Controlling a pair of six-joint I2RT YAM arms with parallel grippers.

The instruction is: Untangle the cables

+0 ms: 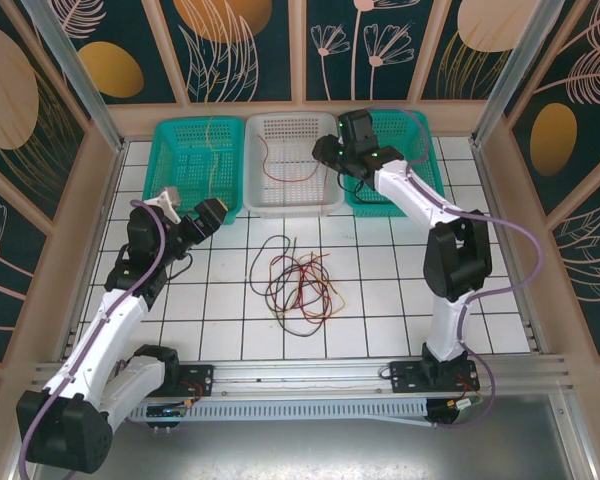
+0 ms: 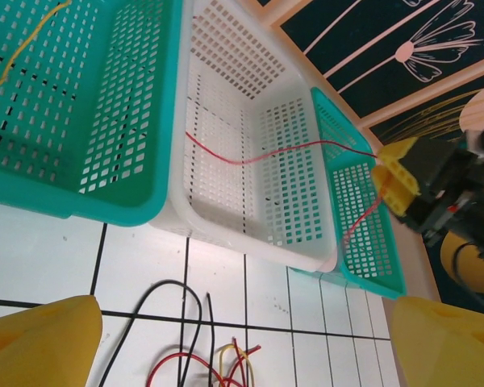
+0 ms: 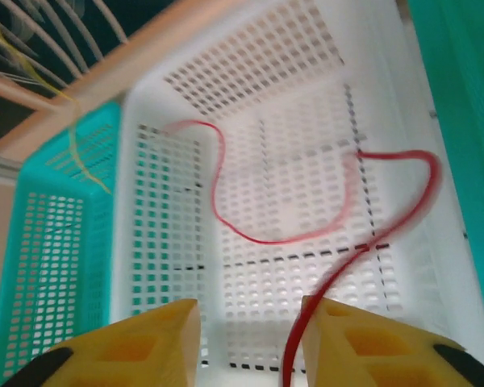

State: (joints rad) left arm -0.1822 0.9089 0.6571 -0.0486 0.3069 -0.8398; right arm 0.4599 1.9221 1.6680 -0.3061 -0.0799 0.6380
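the right gripper (image 3: 250,322) hangs over the right end of the white basket (image 1: 292,205). its jaws are clearly apart. the red cable (image 3: 250,234) runs up through the gap, close against one finger (image 3: 371,347); whether it is draped on that finger or merely passing cannot be told. from there the strand runs leftward along the basket's long side, so it lies under and to the left of this gripper.

the left gripper (image 2: 242,355) is spread wide and holds nothing. the tangle (image 1: 298,285) of red, yellow and black cables lies on the table (image 1: 400,300) between the arms, on the base side of both grippers. the left gripper looks slightly nearer and is free, so it is probably the better placed for the next pull.

the left wrist view shows the red strand rising to the right gripper (image 2: 403,173) with a tail hanging below, too fine to follow from overhead. the overhead view gives the heap's whole outline. a yellow cable (image 2: 24,48) lies in the left teal basket (image 1: 195,205).
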